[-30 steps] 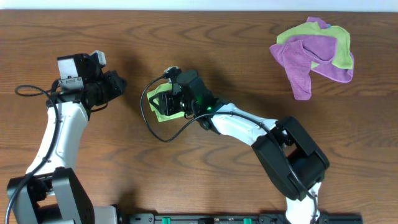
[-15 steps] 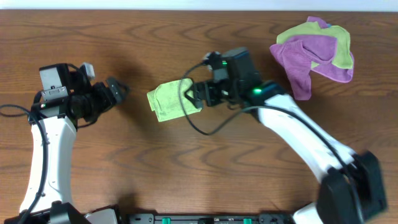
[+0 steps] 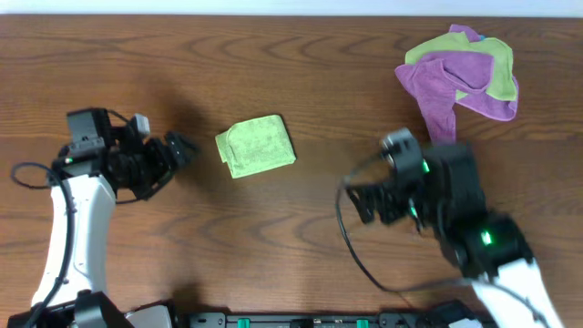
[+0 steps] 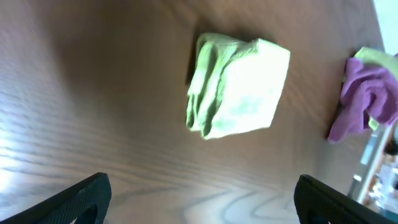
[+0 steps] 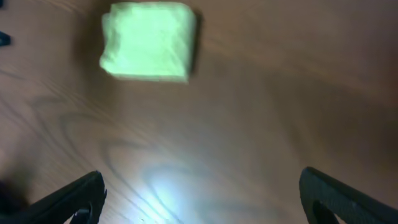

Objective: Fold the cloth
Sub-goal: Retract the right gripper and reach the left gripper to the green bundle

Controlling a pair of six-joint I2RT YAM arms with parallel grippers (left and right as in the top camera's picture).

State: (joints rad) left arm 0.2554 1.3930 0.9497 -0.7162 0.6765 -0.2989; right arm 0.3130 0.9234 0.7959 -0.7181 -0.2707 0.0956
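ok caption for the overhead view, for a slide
Folded lime-green cloth lies on the table between the open left hand and open right hand, purple cloths aside.

One folded lime-green cloth [image 3: 256, 145] lies on one wooden desk [image 3: 273, 237]. Two robot arms flank it, left arm [image 3: 68, 205] and right arm [image 3: 474, 237], two fingers [image 4: 84, 196] apiece. Right of the lime-green cloth and farther back sits one heap [image 3: 446, 91] of purple cloths, number unclear, with one second green cloth [image 3: 437, 46] among them.

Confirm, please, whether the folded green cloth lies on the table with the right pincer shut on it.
No: the cloth lies folded on the table, but the right pincer is open and apart from it, as the right wrist view shows.
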